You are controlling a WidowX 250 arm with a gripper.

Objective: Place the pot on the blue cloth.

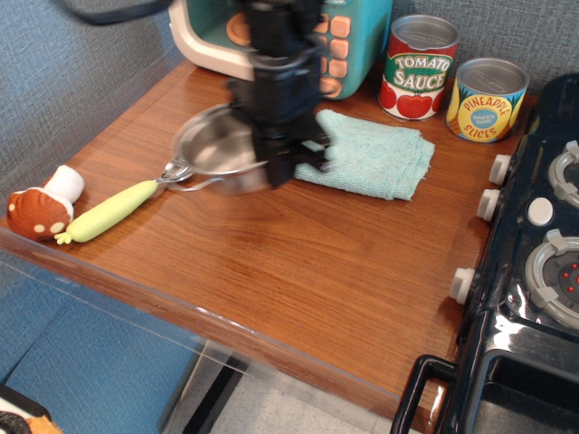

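Pot [215, 149] sits up in the upper-middle of the frame, motion-blurred, hanging in the grip of the black gripper [288, 163] and tilted, its open bowl facing the camera and its lower wire handle drooping at the lower left of the rim. The jaws are clamped together on the pot's right-hand rim, arm reaching down from the top edge of the frame. Just to the right of that, the blue cloth [375, 155] lies flat on the wooden table [298, 271], and the gripper overlaps the cloth's left edge; the pot itself is just left of the cloth, with most of the towel showing bare. Whether the pot's underside touches the wood is hard to tell through the blur. Upper right, two cans stand upright side by side against the grey wall: the tomato sauce can [419, 68] and, just beside it, the pineapple slices can [488, 99]. Behind the arm at the top sits a teal and cream toy microwave [348, 41] with peach buttons. Down at the left edge, a plush mushroom [41, 206] lies on its side near the table's front lip, and a toy spoon with a pale green handle stretches diagonally beside it, its upper tip close to the pot's dangling handle. Right side of the frame, a black toy stove [534, 271] with white knobs runs down to the bottom corner.
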